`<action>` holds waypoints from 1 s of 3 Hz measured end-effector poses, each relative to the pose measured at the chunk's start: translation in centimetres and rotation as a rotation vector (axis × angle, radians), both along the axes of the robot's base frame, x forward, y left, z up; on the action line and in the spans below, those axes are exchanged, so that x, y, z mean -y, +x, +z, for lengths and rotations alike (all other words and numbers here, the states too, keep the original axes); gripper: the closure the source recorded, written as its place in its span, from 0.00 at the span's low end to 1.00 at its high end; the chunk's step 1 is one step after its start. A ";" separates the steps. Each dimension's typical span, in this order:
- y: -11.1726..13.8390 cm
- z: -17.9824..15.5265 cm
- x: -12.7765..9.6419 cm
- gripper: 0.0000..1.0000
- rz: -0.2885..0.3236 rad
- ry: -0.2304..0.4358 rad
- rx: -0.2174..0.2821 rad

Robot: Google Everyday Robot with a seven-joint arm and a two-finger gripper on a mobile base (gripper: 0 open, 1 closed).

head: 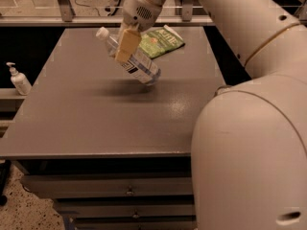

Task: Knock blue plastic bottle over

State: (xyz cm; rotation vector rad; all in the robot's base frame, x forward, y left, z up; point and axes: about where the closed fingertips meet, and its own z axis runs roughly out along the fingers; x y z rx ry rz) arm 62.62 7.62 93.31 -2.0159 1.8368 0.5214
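Note:
The blue plastic bottle (139, 65) is clear with a white cap and a blue-and-white label. It hangs tilted over the middle back of the grey table (96, 123), cap up to the left and base down to the right, close above its shadow. My gripper (126, 46) comes down from the top and is shut on the bottle's upper half, one tan finger (127, 43) lying across the front of it.
A green snack bag (164, 40) lies on the table just behind the bottle. A small white pump bottle (19, 79) stands on a ledge left of the table. My arm's large white body (249, 143) covers the right side. Drawers (129, 190) sit below the table's front edge.

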 end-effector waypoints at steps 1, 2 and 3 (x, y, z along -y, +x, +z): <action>0.1 -3.0 -1.3 1.00 0.016 0.022 -0.024; -0.8 -6.2 -2.3 1.00 0.051 0.019 -0.078; -1.6 -7.5 -3.1 0.84 0.083 -0.008 -0.096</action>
